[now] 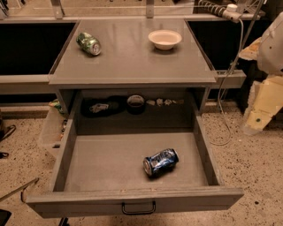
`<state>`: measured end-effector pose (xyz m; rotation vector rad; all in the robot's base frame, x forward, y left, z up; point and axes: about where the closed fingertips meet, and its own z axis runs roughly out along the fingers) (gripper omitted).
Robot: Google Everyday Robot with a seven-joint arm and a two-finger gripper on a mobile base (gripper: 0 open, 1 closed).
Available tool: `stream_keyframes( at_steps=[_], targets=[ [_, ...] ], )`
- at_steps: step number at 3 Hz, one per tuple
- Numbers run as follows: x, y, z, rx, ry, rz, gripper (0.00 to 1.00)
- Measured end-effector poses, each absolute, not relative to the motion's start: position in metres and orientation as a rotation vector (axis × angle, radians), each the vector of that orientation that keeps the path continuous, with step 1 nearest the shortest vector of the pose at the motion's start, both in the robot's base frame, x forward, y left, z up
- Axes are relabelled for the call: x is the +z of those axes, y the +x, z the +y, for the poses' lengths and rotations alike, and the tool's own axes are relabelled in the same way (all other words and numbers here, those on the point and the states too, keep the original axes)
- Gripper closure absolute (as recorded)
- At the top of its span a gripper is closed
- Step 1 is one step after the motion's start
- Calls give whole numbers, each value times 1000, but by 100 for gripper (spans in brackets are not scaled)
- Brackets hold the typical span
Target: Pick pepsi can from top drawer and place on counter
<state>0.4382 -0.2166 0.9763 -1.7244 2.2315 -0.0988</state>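
While the pepsi can (160, 161) lies on its side in the open top drawer (106, 163), right of centre and near the front panel, the gripper (260, 110) hangs at the right edge, well apart. It is spread open. Descend from above and grasp across the barrel — not the ends — clear of the drawer walls, then lift to the counter (128, 57).

Setting: a laboratory or workshop test area, not a domestic room. Indicators:
- A plain grey metal cabinet with a table (132, 62) top holding a can and a bowl, and an open top drawer (110, 163).
- A speckled terrazzo floor (252, 176).
- A loose white cable (224, 95) running down from a power strip (225, 11) at upper right.
- The robot's hand (256, 119) at the right edge, beside the cabinet.
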Motion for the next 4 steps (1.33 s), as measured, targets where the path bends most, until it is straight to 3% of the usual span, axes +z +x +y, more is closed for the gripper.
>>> stream_keyframes(
  at_steps=[2, 4],
  targets=[
    [971, 441, -215, -111, -1737, 2211, 0],
    [880, 456, -193, -11, -1760, 2132, 0]
  ],
)
